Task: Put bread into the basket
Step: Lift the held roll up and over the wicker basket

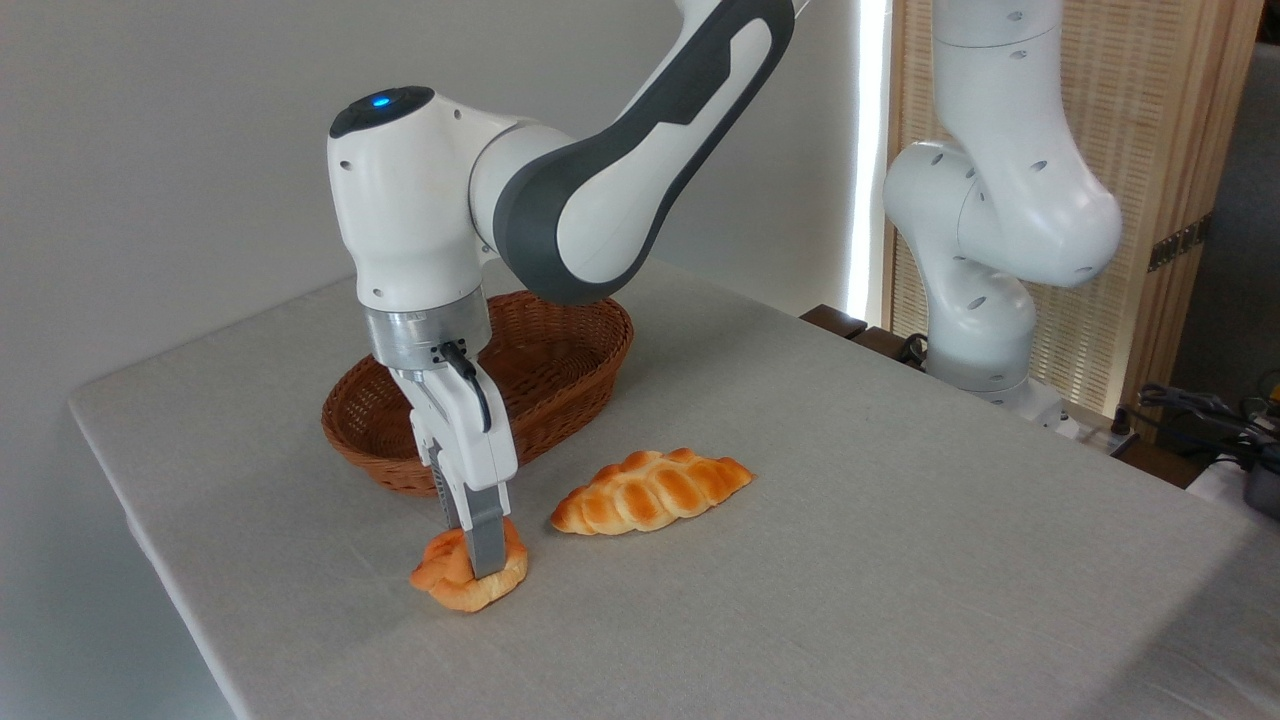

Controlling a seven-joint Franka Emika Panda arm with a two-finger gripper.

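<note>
The hand stands upright over the bun, which lies on the worktop just in front of the basket, with the loaf beside it to the right. One finger presses into the bun's top; the other is hidden, so the hand looks closed on the bun, though I cannot be sure. To do this well, grip gently so the soft crust is not crushed, lift straight up clear of the rim, then carry it back over the basket's middle before letting go
</note>
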